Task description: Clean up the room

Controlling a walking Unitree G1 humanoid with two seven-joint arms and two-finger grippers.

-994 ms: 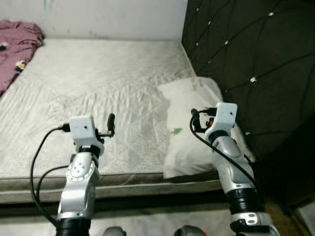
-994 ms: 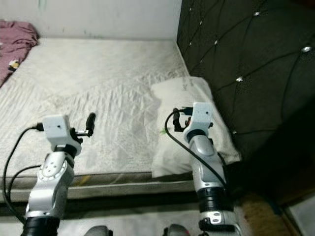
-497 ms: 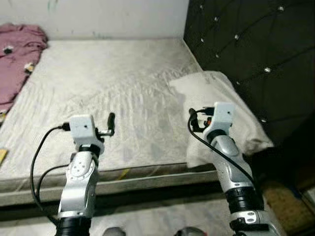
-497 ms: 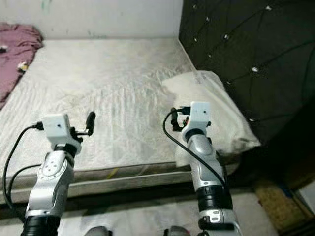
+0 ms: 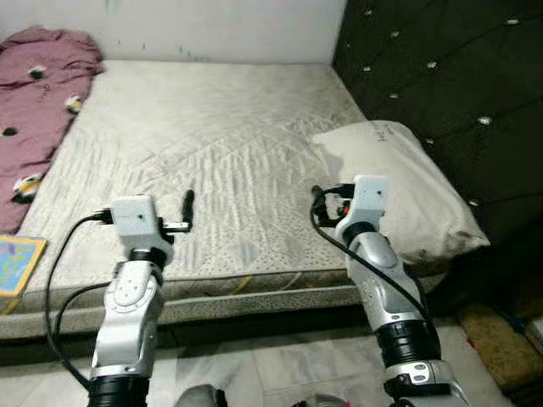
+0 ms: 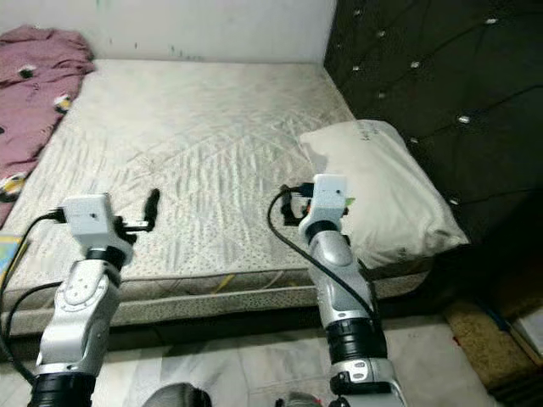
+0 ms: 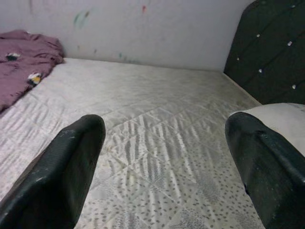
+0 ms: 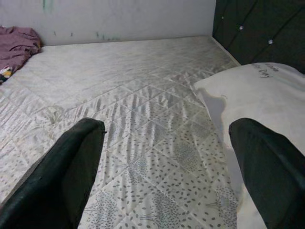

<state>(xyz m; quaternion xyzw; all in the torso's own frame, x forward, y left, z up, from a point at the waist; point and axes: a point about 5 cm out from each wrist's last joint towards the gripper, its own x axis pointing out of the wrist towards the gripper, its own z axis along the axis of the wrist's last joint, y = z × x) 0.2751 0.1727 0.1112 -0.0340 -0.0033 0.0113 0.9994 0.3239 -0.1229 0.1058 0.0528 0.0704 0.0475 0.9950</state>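
One quilted off-white mattress (image 5: 212, 144) with a stitched diamond pattern is seen ahead, bounded by one pale wall (image 5: 212, 30) at its far edge and one black tufted headboard (image 5: 450, 76) along its right edge. At the far left corner of the mattress, one crumpled maroon blanket with small pale patches (image 5: 38, 110) is spread along the left edge. Near the front left corner, one flat item with a yellow border and a blue picture (image 5: 17, 264) is partly seen at the mattress edge; what it is cannot be told.

Two silver arms are raised over the front edge of the mattress. The left gripper (image 7: 162, 167) is held above the front left part of the mattress, its two black fingers (image 7: 62, 167) spread wide apart with nothing between them. The right gripper (image 8: 167, 167) is held above the front edge further right, just beside the pillow, its two black fingers (image 8: 62, 167) likewise spread wide and empty.

One white rectangular pillow with faint dark lettering near its far end (image 5: 407, 191) lies at the front right corner of the mattress, against the headboard, its near corner overhanging the front edge. A strip of pale floor (image 5: 280, 373) is visible below the mattress.
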